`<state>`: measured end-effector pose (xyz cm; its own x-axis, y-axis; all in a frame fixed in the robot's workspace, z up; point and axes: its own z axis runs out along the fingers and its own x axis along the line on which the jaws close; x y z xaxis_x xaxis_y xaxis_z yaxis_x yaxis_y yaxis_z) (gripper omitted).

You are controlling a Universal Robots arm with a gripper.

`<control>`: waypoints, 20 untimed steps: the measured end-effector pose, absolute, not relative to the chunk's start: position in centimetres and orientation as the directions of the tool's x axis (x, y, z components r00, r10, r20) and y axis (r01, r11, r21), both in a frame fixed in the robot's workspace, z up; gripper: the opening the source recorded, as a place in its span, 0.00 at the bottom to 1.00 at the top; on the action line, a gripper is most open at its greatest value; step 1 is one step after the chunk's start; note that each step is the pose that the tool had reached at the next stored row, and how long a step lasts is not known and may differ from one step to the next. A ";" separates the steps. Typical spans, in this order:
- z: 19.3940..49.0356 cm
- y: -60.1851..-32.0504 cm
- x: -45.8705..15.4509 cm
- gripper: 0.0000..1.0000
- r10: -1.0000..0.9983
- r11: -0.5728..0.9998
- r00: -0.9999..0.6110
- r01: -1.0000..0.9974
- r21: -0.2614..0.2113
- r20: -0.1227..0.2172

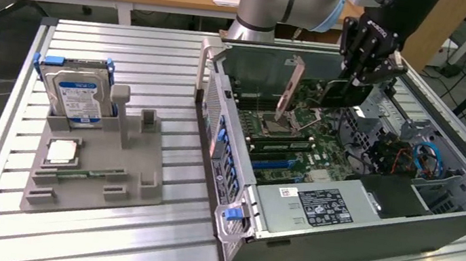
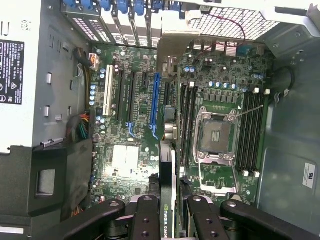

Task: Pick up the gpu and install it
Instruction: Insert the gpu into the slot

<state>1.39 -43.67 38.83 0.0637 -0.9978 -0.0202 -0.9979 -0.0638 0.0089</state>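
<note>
The gripper (image 2: 168, 212) leaves the top edge of the gpu (image 2: 168, 165) showing, from ahead of the fingers (image 2: 145, 220) back between them, whose bases the wrist picture's edge cuts off.

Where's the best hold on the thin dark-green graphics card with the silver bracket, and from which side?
Pinch the graphics card by its flat faces at the top edge, from above, as the black gripper does: it hangs on edge over the open grey case, leaving bracket and lower edge free.
</note>
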 end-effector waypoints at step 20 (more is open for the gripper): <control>38.1 -43.6 1.2 0.26 -0.998 -0.062 0.062 -0.998 0.006 -0.020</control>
